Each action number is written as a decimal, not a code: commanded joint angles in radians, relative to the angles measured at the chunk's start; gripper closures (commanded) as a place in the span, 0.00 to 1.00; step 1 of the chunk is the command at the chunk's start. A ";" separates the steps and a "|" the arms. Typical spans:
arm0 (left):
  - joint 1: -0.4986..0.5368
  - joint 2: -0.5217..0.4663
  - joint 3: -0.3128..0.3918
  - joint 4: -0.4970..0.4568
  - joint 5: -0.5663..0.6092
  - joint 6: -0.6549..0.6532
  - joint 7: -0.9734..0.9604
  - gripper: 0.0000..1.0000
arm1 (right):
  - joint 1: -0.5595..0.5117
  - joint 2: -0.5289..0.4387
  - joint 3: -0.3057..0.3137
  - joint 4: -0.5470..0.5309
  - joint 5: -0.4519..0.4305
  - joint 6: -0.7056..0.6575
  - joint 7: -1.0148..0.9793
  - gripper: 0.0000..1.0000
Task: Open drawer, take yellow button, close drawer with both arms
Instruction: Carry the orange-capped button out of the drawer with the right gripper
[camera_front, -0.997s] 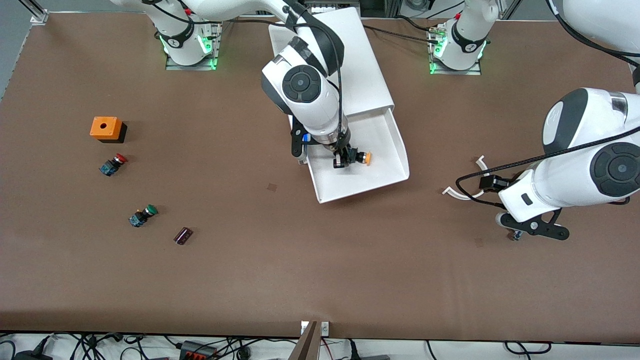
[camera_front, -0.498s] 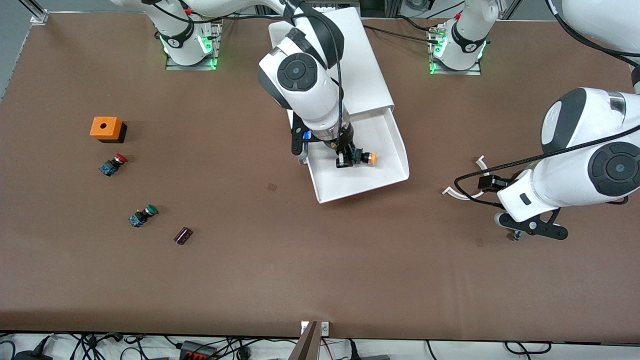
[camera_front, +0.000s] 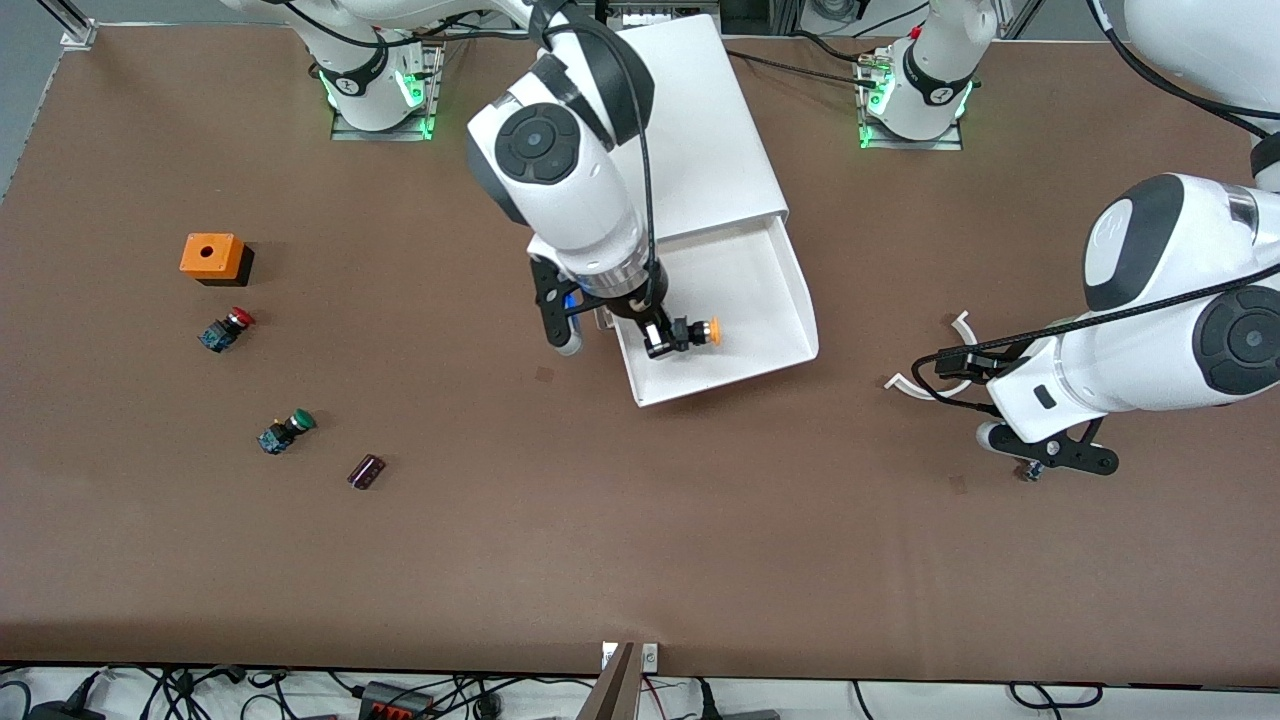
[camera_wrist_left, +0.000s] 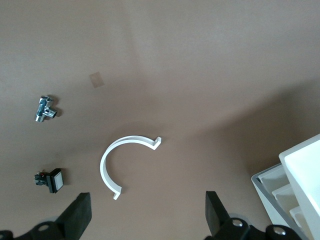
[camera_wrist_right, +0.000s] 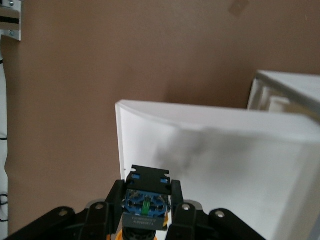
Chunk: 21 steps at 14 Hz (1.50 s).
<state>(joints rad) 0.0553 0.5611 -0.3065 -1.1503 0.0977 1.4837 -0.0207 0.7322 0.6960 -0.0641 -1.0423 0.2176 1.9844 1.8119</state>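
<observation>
**Orange-capped button in my right fingers, over the open drawer**

Brown matting covers the whole bench (camera_front: 640, 560), and at its middle, near my two bases, stands the big white box cabinet (camera_front: 690, 120) with its shallow white plastic tray drawer (camera_front: 770, 300) pulled out toward the front camera.

My right gripper (camera_front: 668, 337) hangs over the drawer's floor, close to the wall on the right arm's end. Its fingers are clamped narrow on the small push button with the orange-yellow round cap and black and blue body (camera_front: 697, 332); the cap points sideways toward the left arm's end. In the right wrist view the blue back of the button (camera_wrist_right: 146, 205) sits between my black fingers (camera_wrist_right: 112, 200), with the drawer's white wall (camera_wrist_right: 210, 125) ahead.

My left gripper (camera_wrist_left: 145, 217) waits over bare bench toward the left arm's end, fingers spread wide and holding nothing. Below it lies a white plastic half-ring (camera_wrist_left: 120, 162), with a small silver metal fitting (camera_wrist_left: 45, 108) and a little black part (camera_wrist_left: 49, 179) near it.

Toward the right arm's end lie an orange box with a hole (camera_front: 212, 256), a red-capped button (camera_front: 226, 328), a green-capped button (camera_front: 285, 431) and a small dark block (camera_front: 366, 471).
</observation>
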 joint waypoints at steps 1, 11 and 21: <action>0.003 -0.012 -0.003 0.012 -0.024 0.000 -0.013 0.00 | -0.019 -0.015 -0.025 0.007 -0.026 -0.073 -0.200 0.90; -0.008 -0.012 0.000 0.009 -0.007 0.003 -0.194 0.00 | -0.129 -0.066 -0.097 -0.001 -0.069 -0.311 -0.893 0.90; -0.121 0.017 0.001 -0.005 -0.004 0.108 -0.556 0.00 | -0.152 -0.102 -0.102 -0.063 -0.087 -0.374 -1.153 0.90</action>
<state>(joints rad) -0.0395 0.5662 -0.3123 -1.1501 0.0923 1.5446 -0.4816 0.6032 0.6321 -0.1717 -1.0460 0.1433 1.6255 0.7476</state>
